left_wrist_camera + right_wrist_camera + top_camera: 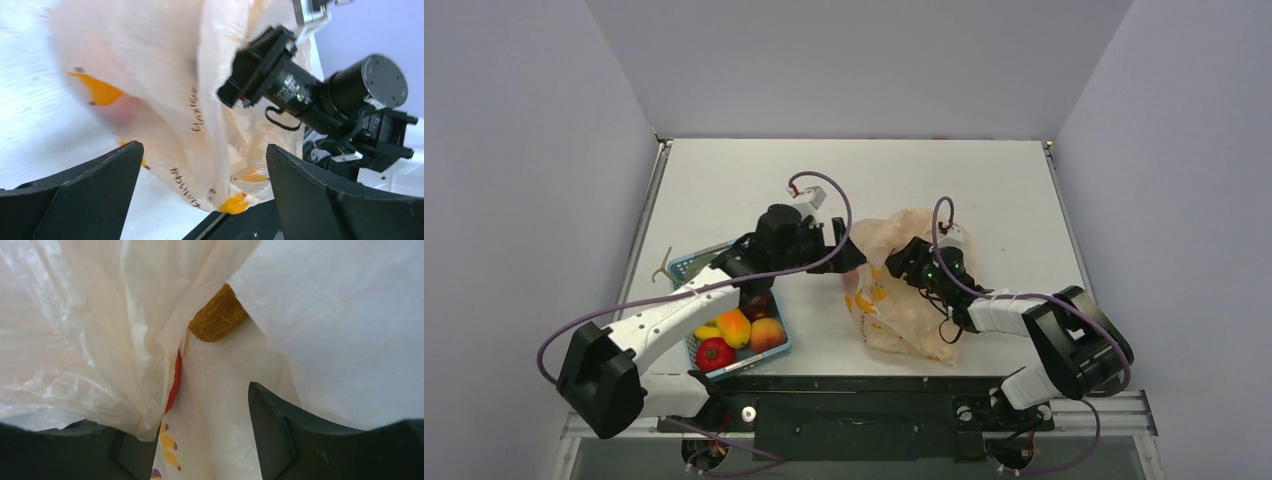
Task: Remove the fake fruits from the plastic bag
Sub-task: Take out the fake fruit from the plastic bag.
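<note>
At the left, the blue mesh basket [682, 264] sits on the white counter [724, 190], close beside the left arm's forearm, so a careless swing could knock it. The left gripper [202, 150] is spread wide and holds nothing. The thin, translucent peach-coloured plastic bag [894, 320] hangs just ahead of and between its fingers, crumpled on the counter's right half. If that gripper closes here it will likely catch only film, not fruit, and a pull could tear the film or drag the whole bag sideways. Through the bag's mouth the small brown fake fruit [218, 315] and a sliver of a red fake fruit [173, 380] show, both deep among the folds. Loose film may fold over them and hide them from either wrist view. The right gripper [202, 410] is partly open inside the mouth, with film draped over one finger and nothing pinched between the two. If that film slides off, the mouth may collapse. The two grippers are also close together, so they could bump into each other.
</note>
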Robot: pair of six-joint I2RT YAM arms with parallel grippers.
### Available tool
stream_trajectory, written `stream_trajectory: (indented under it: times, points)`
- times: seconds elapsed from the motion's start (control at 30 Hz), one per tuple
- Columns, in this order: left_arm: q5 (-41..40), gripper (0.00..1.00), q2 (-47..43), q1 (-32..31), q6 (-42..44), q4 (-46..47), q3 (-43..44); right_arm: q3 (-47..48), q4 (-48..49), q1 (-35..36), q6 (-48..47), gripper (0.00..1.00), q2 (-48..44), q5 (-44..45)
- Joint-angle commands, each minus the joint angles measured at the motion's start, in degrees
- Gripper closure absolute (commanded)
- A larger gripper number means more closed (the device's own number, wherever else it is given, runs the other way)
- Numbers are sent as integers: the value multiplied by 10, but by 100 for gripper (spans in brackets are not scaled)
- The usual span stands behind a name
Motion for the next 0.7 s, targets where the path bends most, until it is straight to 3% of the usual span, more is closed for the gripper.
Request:
stream_trajectory:
  times: [0.0, 0.1, 0.17, 0.2, 0.27, 0.33, 0.43, 0.57, 0.67]
  points:
    - [9, 8, -72, 74, -16, 3, -42, 16, -26, -3, -54, 43, -37, -46]
    - [-7, 14, -91, 119, -42, 6, -75, 21, -32, -4, -63, 46, -41, -60]
    - [-21, 24, -64, 138, -44, 6, -75, 25, -30, -3, -65, 46, -37, -66]
    - [-22, 34, -28, 140, -40, 6, -62, 28, -29, -2, -65, 46, -35, -68]
    - [-20, 43, 42, 139, -28, -11, -27, 38, -22, -3, -64, 46, -21, -88]
    - [-14, 45, 108, 133, -20, -22, 4, 45, -11, -2, -61, 46, -4, -100]
    - [9, 43, 173, 125, -12, 15, 28, 49, 12, -2, -54, 46, 27, -114]
    - [52, 27, 242, 123, -29, 89, 41, 65, 38, -2, -44, 46, 63, -135]
    - [98, 26, 291, 117, -52, 157, 45, 75, 49, -2, -43, 45, 83, -139]
